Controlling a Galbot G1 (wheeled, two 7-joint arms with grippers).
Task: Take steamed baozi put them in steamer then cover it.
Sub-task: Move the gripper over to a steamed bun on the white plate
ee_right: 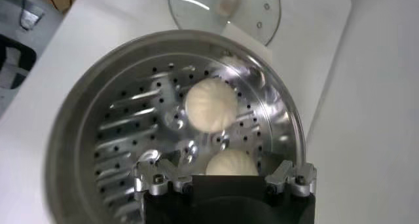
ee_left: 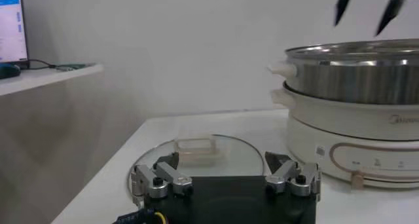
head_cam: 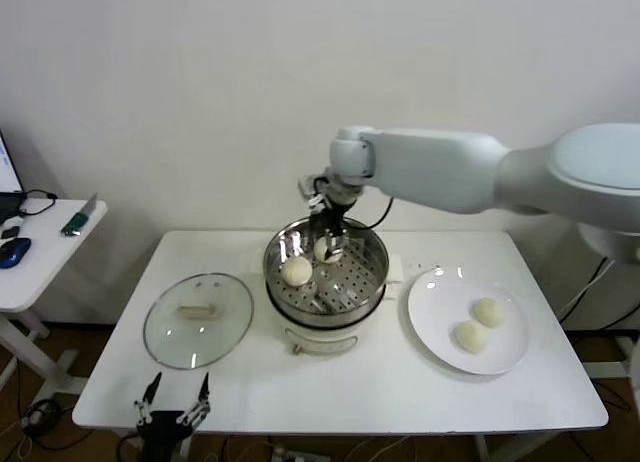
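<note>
Halfway: two baozi [ee_right: 211, 105] lie in the steamer [head_cam: 370, 282] under my spread right pincer [head_cam: 331, 244]; two wait plated, cover [head_cam: 198, 320] off.

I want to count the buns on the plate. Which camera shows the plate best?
The head view: the whole white plate shows, right of the steamer, holding two baozi. Neither wrist view shows the plate.

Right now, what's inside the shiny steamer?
Two buns sit on the steamer's holey floor. The right tool, open above, hides part of one bun.
</note>
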